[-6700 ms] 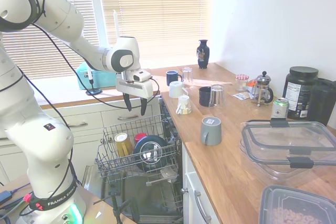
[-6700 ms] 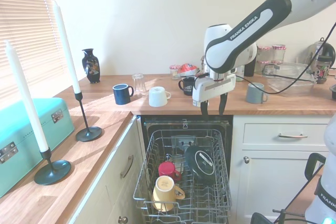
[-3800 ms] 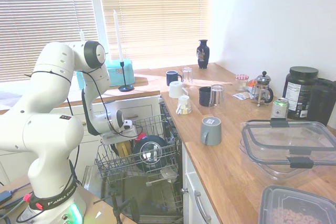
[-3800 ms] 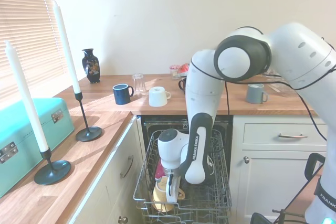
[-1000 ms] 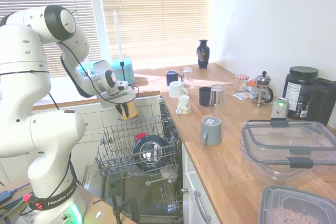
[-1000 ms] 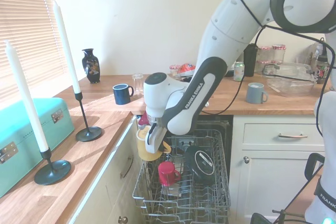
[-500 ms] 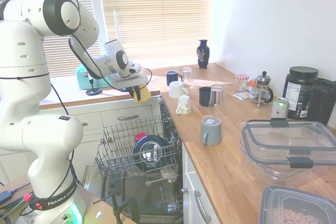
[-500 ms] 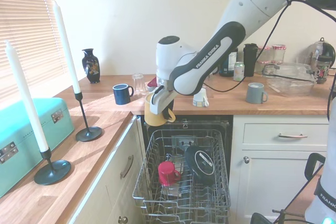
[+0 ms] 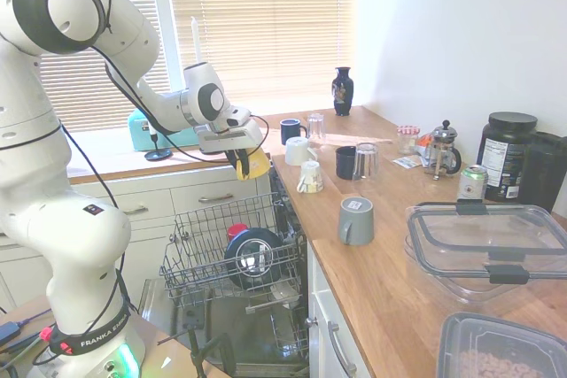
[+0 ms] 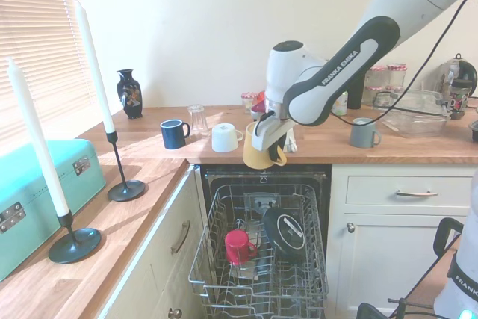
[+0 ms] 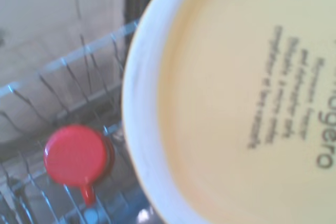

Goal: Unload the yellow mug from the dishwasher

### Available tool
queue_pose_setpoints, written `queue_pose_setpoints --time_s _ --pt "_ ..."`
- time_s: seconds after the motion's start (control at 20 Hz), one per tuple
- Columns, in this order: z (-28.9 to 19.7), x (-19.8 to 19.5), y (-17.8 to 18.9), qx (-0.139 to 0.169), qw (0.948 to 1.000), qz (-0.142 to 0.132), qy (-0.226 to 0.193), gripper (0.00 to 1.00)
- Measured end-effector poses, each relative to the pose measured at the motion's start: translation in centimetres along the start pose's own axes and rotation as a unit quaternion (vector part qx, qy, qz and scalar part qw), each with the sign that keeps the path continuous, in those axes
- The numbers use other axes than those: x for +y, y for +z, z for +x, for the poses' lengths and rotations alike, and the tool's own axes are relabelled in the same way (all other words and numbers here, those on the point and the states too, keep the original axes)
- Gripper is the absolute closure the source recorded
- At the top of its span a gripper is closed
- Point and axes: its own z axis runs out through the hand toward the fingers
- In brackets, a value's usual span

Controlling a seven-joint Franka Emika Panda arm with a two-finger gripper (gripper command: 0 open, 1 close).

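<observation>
The yellow mug [image 10: 261, 151] hangs in the air above the back of the dishwasher [image 10: 261, 274] rack, level with the counter edge, with my gripper [image 10: 263, 131] shut on it. In the first exterior view the yellow mug [image 9: 254, 165] shows just below the gripper [image 9: 241, 158], over the rack's far end. The wrist view is filled by the yellow mug's base [image 11: 247, 93], which carries dark print.
A red cup [image 10: 238, 246] and a dark round dish [image 10: 284, 234] sit in the wire rack [image 9: 221, 258]. On the counter stand a white mug [image 10: 224, 137], a blue mug [image 10: 173, 134], a glass [image 10: 197, 119] and a grey mug [image 10: 362, 132]. Candlesticks [image 10: 123, 184] stand left.
My gripper has carried the yellow mug up out of the rack and sideways along the counter front.
</observation>
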Motion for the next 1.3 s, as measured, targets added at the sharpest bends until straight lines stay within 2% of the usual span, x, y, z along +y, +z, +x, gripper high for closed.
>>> queue_pose_setpoints --time_s 0.3,0.6,0.8,1.3 --pt "-3.0 7.5 0.0 -0.005 0.9981 0.004 0.061 1.00" --pt "0.6 12.9 -0.6 -0.003 0.9931 0.008 0.117 1.00" --pt "2.2 16.4 0.0 -0.007 0.9908 0.003 0.135 1.00" --pt "3.5 20.9 0.9 -0.023 0.9869 -0.010 0.159 1.00"
